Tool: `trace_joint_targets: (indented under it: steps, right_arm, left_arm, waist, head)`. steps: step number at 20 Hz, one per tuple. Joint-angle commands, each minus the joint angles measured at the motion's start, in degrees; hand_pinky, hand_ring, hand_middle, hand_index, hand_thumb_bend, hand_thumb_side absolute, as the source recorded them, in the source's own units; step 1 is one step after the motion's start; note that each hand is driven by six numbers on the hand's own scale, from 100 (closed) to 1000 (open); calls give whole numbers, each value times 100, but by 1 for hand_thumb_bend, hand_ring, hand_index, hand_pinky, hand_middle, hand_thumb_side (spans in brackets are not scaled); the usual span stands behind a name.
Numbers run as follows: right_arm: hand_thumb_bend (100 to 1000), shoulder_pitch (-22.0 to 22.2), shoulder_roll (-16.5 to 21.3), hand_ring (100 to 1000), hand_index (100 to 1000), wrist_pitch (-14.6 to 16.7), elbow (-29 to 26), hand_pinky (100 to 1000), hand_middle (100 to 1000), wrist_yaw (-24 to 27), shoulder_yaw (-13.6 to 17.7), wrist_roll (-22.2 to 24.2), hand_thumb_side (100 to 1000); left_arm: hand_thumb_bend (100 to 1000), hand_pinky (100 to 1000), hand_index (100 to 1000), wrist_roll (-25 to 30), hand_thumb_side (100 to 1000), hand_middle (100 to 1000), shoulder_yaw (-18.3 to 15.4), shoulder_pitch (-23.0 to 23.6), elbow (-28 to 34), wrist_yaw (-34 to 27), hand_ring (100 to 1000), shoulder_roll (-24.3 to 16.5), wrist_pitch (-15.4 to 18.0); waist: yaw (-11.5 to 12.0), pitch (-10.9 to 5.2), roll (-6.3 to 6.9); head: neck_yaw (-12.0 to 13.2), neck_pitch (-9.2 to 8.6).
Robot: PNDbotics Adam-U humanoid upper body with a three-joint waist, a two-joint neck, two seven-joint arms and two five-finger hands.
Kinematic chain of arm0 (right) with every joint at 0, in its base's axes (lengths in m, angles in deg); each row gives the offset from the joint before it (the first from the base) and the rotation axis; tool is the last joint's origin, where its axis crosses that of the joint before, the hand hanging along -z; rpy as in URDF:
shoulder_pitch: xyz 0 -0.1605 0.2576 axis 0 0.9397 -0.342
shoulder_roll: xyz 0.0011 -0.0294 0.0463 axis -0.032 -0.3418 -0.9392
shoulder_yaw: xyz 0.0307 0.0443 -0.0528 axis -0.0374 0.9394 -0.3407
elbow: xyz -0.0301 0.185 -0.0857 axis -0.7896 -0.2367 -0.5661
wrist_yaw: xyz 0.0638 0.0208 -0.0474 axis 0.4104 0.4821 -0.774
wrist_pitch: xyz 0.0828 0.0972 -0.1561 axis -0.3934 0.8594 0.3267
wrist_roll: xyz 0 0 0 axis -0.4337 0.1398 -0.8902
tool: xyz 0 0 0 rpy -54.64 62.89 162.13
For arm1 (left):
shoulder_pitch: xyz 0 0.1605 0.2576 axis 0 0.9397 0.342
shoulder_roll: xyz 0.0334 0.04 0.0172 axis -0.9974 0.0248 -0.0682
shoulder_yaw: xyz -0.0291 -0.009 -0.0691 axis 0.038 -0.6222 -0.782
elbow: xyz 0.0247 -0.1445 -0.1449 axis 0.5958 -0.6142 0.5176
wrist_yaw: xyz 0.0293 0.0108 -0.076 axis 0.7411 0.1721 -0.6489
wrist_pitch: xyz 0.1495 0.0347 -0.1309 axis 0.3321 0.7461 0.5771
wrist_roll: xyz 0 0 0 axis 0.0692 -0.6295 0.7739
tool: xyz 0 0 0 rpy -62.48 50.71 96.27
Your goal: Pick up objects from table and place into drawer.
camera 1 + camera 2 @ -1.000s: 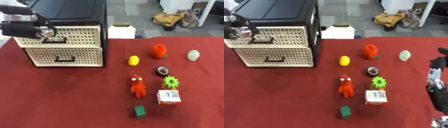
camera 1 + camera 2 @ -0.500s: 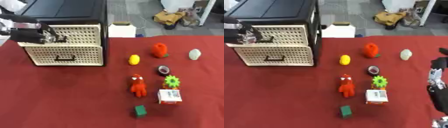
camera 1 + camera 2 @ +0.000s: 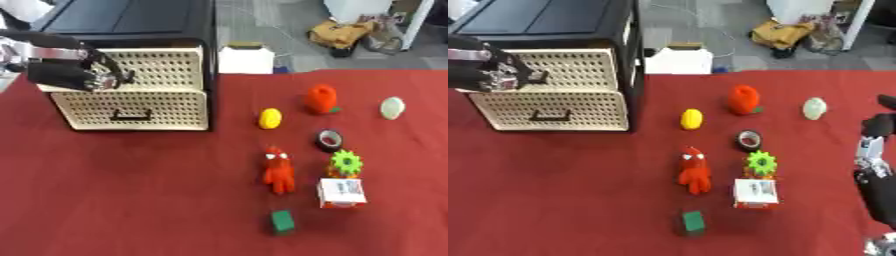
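Left eye view, ten o'clock: left hand (image 3: pixel 74 76) curled round the stiff, light top drawer (image 3: pixel 131 75) handle, best gripped there.

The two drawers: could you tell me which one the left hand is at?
The upper drawer; the left hand is at its front, while the lower drawer shows its handle untouched.

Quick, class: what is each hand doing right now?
Left hand: fingers curled at the upper drawer's front; they hold its handle.
Right hand: idle at the right edge, holding nothing.
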Motion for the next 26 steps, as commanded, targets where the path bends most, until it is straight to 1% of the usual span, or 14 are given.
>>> trace_joint_targets:
  steps: [1,2,6,9,13,15,17,19,20,21,26]
  right_arm:
    - [100,-36,59,548,752,0,-77,557,450,-28,19,16,783]
    - [100,-37,58,548,752,0,-77,557,450,-30,19,15,783]
    - [100,-40,50,548,752,1,-77,557,449,-35,18,12,782]
    - [100,-41,40,548,751,0,-77,557,448,-38,17,13,777]
    - [100,-40,24,547,750,-4,-77,557,447,-46,14,21,778]
    - [100,-42,20,546,746,-6,-77,556,445,-49,15,21,776]
    - [100,-50,17,546,746,-4,-77,556,444,-46,11,24,776]
    - [100,-51,12,545,746,-5,-77,556,443,-45,11,25,776]
    - [100,-51,9,545,745,-5,-77,556,443,-45,11,25,775]
    - [100,-52,6,544,745,-5,-77,555,442,-45,10,27,776]
    - [100,-56,-12,543,744,-11,-77,553,439,-49,4,37,772]
  left_arm:
    - [285,100,928,14,1000,100,-70,-139,-18,20,100,-97,82]
    - [296,100,928,14,1000,100,-70,-145,-38,25,100,-91,100]
    - [274,100,928,14,1000,100,-73,-169,-127,40,100,-70,215]
    - [295,100,930,14,1000,100,-91,-185,-201,69,100,-58,297]
    - [423,100,944,14,1000,100,-112,-191,-233,112,100,-88,378]
    - [536,100,950,14,1000,100,-122,-196,-228,115,100,-100,399]
    - [626,100,958,14,1000,100,-121,-199,-223,122,100,-107,420]
    - [777,100,969,14,1000,100,-118,-197,-211,115,100,-115,449]
    - [808,100,973,14,1000,100,-112,-195,-207,115,100,-120,468]
    - [825,100,975,14,1000,100,-106,-193,-204,120,100,-128,487]
    - [801,100,967,14,1000,100,-121,-203,-173,232,100,-160,513]
  waist:
    - [3,-84,2]
    - [0,-81,1]
    - [-10,-66,1]
    - [-13,-55,0]
    - [-2,-37,-4]
    - [11,-30,-6]
    - [9,-23,-8]
    - [6,-17,-12]
    - [5,-13,-14]
    - [3,-9,-16]
    - [16,10,-24]
  head:
    - [30,-48]
    - [32,-52]
    - [41,-53]
    - [46,-63]
    - [46,-62]
    - [50,-67]
    - [54,-79]
    - [55,-91]
    - [56,-100]
    - [55,-105]
    - [57,-107]
